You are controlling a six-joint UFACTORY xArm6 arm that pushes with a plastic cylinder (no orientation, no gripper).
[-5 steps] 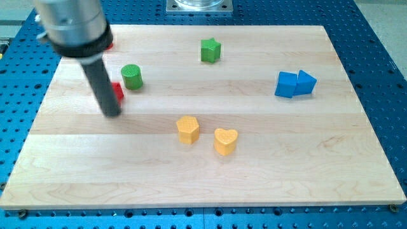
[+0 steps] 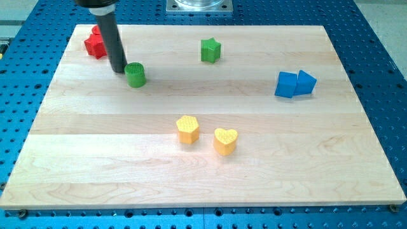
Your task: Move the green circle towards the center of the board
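The green circle is a small green cylinder in the upper left part of the wooden board. My tip is just to the view's left of the green circle, close beside it or touching; I cannot tell which. The dark rod rises from there to the view's top edge.
A red block lies at the top left, partly behind the rod. A green star is at top centre. Two blue blocks touch at the right. A yellow block and a yellow heart sit below centre.
The rod has moved up and to the right, from below left of the green circle to right beside it. The green circle has shifted slightly to the right.
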